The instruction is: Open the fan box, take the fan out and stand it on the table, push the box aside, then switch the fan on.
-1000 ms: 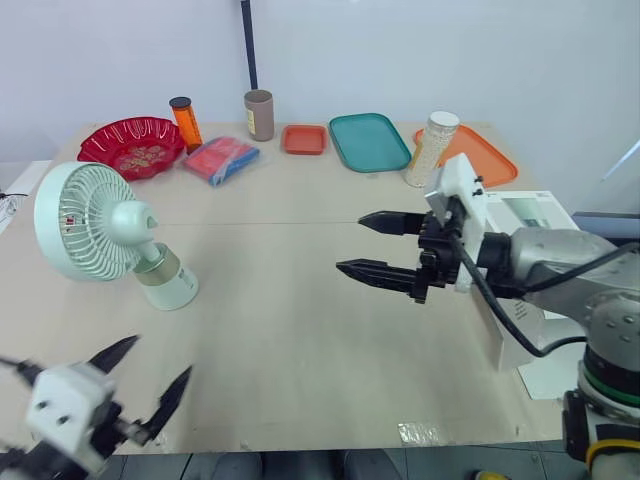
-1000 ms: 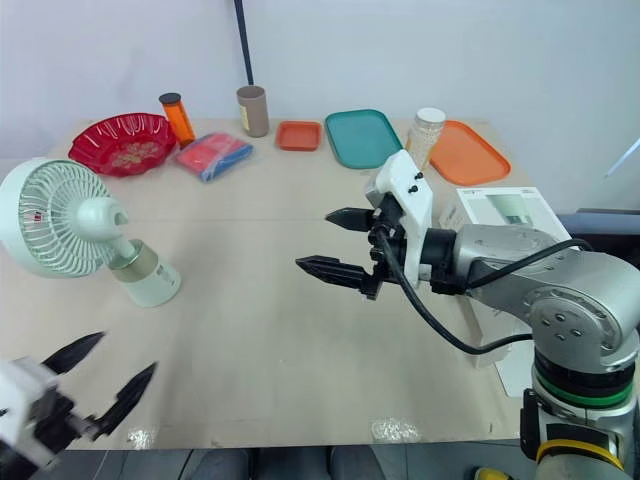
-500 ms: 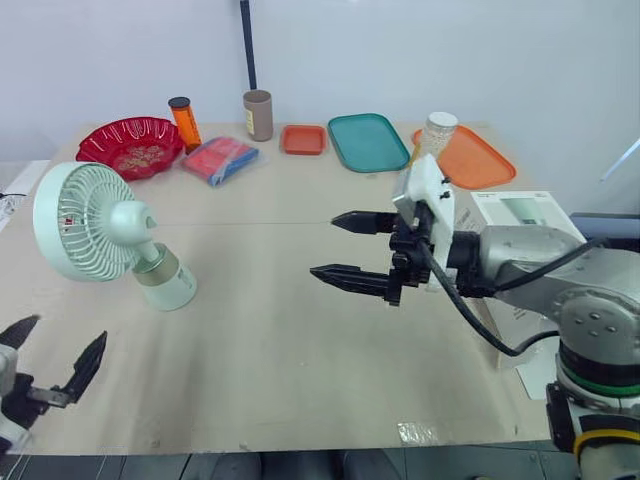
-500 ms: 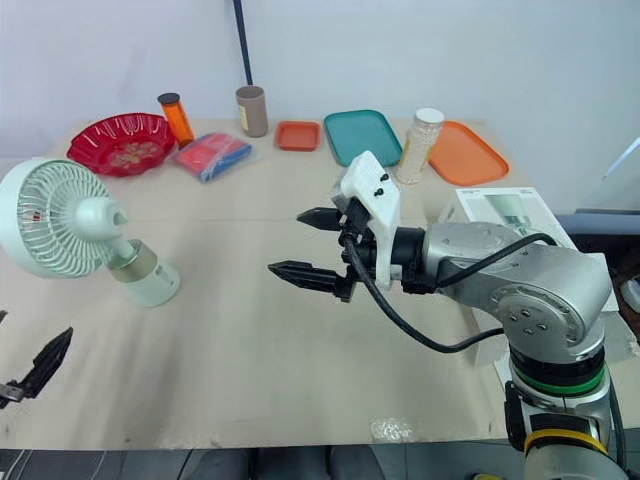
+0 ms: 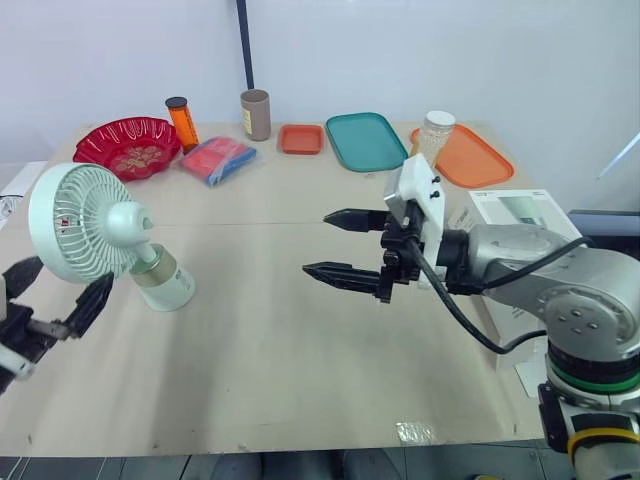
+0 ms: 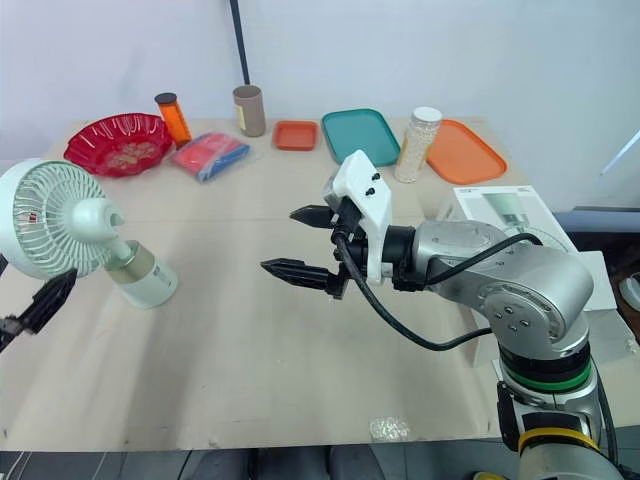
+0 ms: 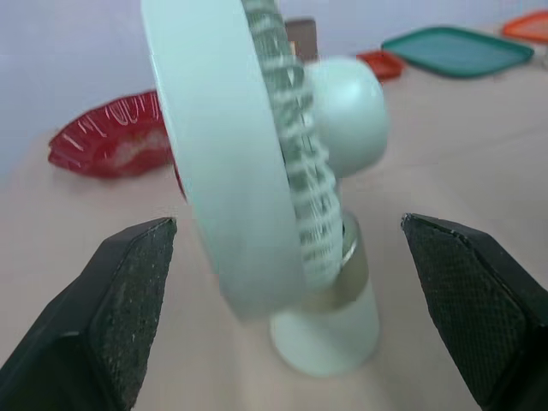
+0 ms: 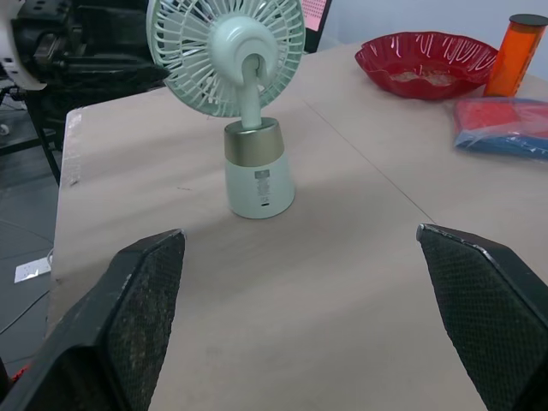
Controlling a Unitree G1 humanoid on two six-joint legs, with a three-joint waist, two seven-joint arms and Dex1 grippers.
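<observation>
Fan (image 5: 128,225), likely light and top-heavy with fragile grille (image 5: 72,222), best taken by stiff base (image 5: 172,286); left jaws spread near it, right jaws spread well apart.

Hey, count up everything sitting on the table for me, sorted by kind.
Trays: 3 (teal tray, small orange tray, large orange tray)
Containers: 3 (orange bottle, brown tube, bead jar)
Fan: 1
Box: 1
Bowl: 1
Packet: 1
Total: 10

the fan (image 6: 75,235) stands upright near the tabletop's (image 6: 250,350) left edge, the right tool (image 6: 280,240) hangs spread wide above its middle, and the box (image 6: 510,205) lies at its right edge.
</observation>
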